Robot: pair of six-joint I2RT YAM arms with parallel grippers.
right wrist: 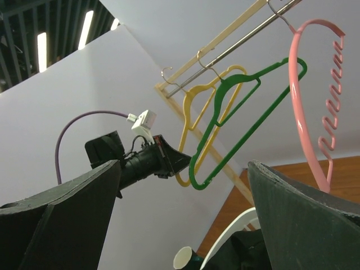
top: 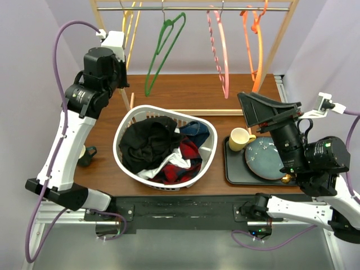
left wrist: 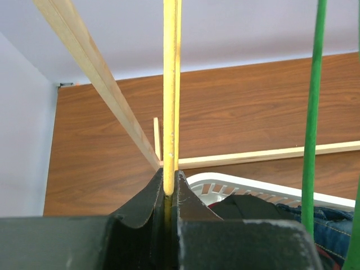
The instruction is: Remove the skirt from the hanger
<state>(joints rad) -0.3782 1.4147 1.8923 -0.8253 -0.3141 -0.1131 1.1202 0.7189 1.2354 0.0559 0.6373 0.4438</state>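
My left gripper is raised at the rack's left end and is shut on the lower bar of a bare yellow hanger. The left wrist view shows that yellow bar pinched between the fingers. No garment hangs on any hanger. A black garment lies on top of other clothes in the white laundry basket; I cannot tell if it is the skirt. My right gripper is wide open and empty, held above the tray and tilted up toward the rack.
A green hanger, a pink one and an orange one hang bare on the wooden rack's rail. A black tray holds a blue plate and a yellow mug. A dark mug stands at left.
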